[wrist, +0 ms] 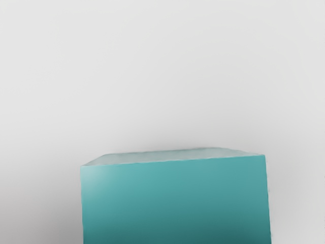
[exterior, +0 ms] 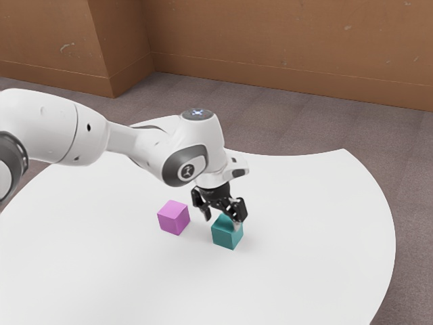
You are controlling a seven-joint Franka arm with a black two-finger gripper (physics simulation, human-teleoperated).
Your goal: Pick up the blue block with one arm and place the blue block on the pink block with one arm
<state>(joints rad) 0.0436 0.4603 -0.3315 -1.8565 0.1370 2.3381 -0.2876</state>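
The black two-finger hand [exterior: 222, 214] is being held spread wide over the teal-blue cube [exterior: 226, 235], resting mid-frame on the white desk [exterior: 304, 223], just right of the pink cube [exterior: 173, 217].

We see the blue block [exterior: 226, 233], teal in shade, sitting flat on the white tabletop [exterior: 304, 223]. The pink block [exterior: 173, 217] rests flat near it, toward the exterior view's left, not touching.

Bright even overhead light is rendered; faint soft shadows are cast on the white table [exterior: 318, 230] beside teal block [exterior: 226, 235] and pink block [exterior: 173, 217].
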